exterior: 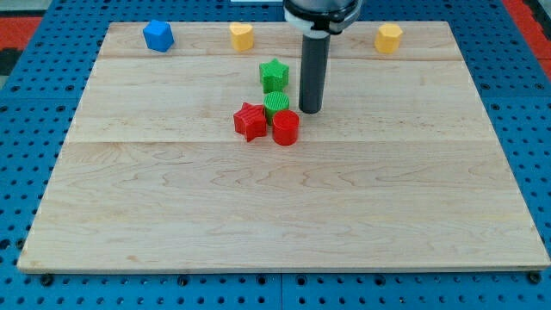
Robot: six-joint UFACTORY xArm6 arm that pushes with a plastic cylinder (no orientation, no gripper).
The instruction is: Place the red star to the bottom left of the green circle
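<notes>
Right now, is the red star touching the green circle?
Touching, as far as the camera view shows: the red star sits at the green circle's lower left edge with no board visible between them. My tip stands just right of the circle.

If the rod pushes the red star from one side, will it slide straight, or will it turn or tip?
The red star sits low and flat on the wooden board, so it will probably slide, not tip. Its points may make it turn if my tip strikes off-centre. It seems to touch the green circle and red cylinder, so those may move too.
</notes>
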